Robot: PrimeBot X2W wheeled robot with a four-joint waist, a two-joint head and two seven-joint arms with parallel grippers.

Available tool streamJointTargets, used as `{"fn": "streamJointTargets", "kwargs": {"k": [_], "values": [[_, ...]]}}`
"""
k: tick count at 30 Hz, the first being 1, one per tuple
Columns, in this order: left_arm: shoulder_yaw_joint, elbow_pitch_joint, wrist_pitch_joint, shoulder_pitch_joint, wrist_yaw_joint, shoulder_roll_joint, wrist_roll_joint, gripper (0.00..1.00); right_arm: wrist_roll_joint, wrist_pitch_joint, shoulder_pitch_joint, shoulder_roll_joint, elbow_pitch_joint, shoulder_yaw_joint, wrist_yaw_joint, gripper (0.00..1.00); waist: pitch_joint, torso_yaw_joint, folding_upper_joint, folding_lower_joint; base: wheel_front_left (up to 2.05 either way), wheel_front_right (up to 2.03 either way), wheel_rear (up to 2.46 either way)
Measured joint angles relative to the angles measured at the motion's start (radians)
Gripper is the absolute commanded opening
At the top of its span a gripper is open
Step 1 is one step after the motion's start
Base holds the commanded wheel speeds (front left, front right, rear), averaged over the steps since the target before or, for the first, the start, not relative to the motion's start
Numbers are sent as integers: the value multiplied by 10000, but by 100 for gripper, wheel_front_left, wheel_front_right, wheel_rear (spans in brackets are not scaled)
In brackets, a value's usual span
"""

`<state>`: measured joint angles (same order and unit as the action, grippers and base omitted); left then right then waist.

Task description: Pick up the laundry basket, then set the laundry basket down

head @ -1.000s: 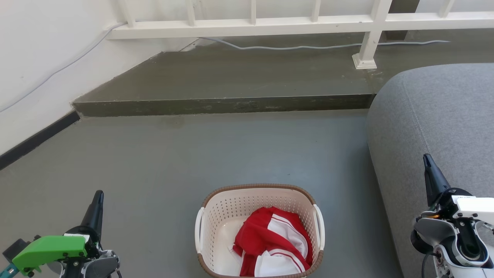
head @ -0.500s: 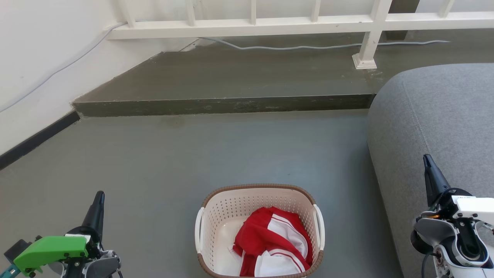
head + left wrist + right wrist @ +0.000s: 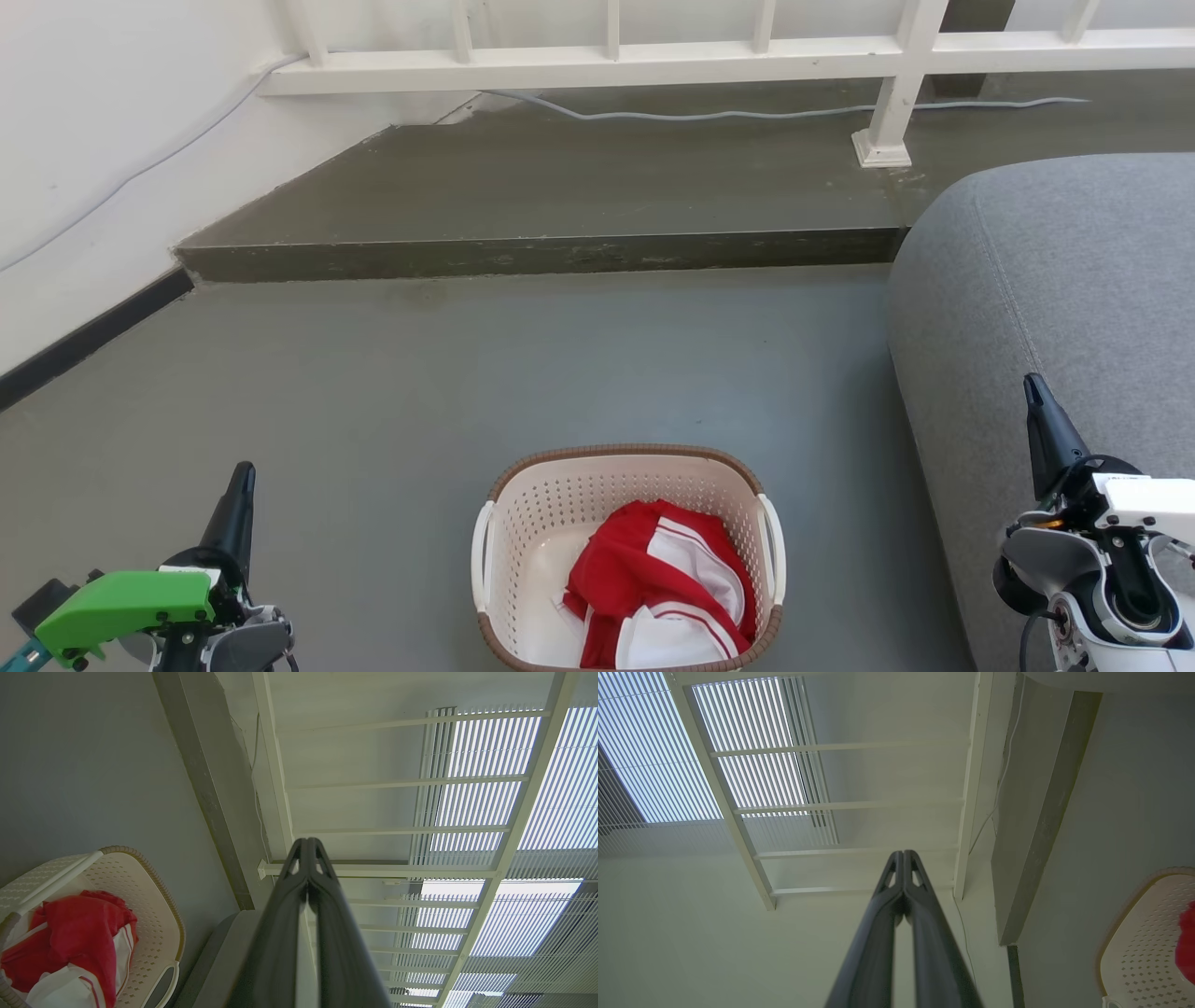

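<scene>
The laundry basket (image 3: 532,523) stands on the grey floor at the bottom middle of the head view, cream with holes, a brown rim and white side handles. Red and white clothing (image 3: 658,597) lies inside it. My left gripper (image 3: 241,473) is at the lower left, well apart from the basket, its fingers pressed together and holding nothing. My right gripper (image 3: 1030,385) is at the lower right, in front of the sofa, shut and empty too. The left wrist view shows the basket (image 3: 154,896) at its lower left, beside my shut left gripper (image 3: 307,844). The right wrist view has the basket (image 3: 1139,933) at its lower right and the right gripper (image 3: 903,855).
A grey sofa (image 3: 1064,280) fills the right side. A raised dark step (image 3: 541,252) crosses the floor behind the basket, with a white railing (image 3: 728,61) and a cable (image 3: 653,114) on it. A white wall (image 3: 84,140) stands at the left.
</scene>
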<state>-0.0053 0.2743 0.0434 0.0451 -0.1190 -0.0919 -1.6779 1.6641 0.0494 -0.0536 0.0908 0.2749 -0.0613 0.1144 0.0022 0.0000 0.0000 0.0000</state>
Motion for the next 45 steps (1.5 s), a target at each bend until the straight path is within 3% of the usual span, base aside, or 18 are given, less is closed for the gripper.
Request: {"fn": "streamJointTargets", "kwargs": {"k": [45], "values": [[29, 27, 13, 10, -13, 29, 0, 0, -4, 15, -4, -33, 38, -29, 2, 0, -1, 0, 0, 0, 0, 0, 0]]}}
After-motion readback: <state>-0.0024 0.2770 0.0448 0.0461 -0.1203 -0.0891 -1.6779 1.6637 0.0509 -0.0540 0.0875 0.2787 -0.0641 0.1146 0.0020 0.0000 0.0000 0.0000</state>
